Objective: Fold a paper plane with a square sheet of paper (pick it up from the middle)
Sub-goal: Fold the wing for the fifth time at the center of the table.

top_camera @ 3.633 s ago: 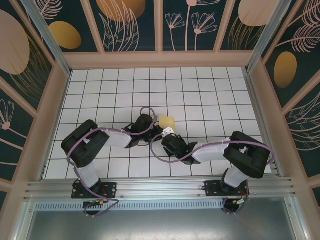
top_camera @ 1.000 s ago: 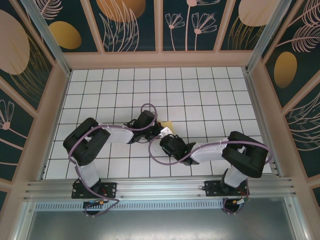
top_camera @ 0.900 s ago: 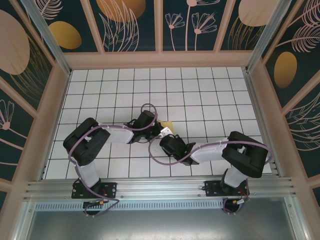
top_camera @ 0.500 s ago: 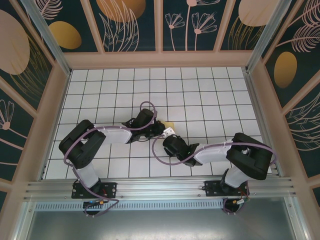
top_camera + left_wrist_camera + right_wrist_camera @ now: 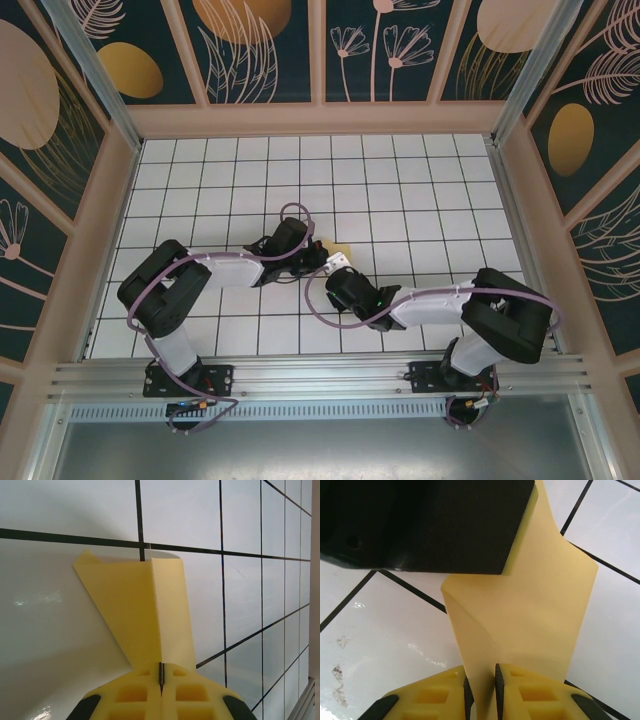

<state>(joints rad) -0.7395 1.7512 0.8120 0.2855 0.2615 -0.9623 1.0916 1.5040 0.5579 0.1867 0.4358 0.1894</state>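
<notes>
R jaws: narrow, thin pale-yellow creased paper sheet [image 5: 530,615] between them; can't tell if pinched. L jaws: clamped shut on same sheet, over centre of white gridded tabletop [image 5: 420,180]. Risk: tear or skewed crease from opposing pulls; flap springing open if R side slack.

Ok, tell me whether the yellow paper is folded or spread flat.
Folded. The paper extends from the shut left gripper with a sharp crease between two panels; the right wrist view shows a diagonal crease too.

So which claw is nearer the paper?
Left. The left claw is shut on the paper; the right claw straddles it too, jaws slightly apart.
</notes>
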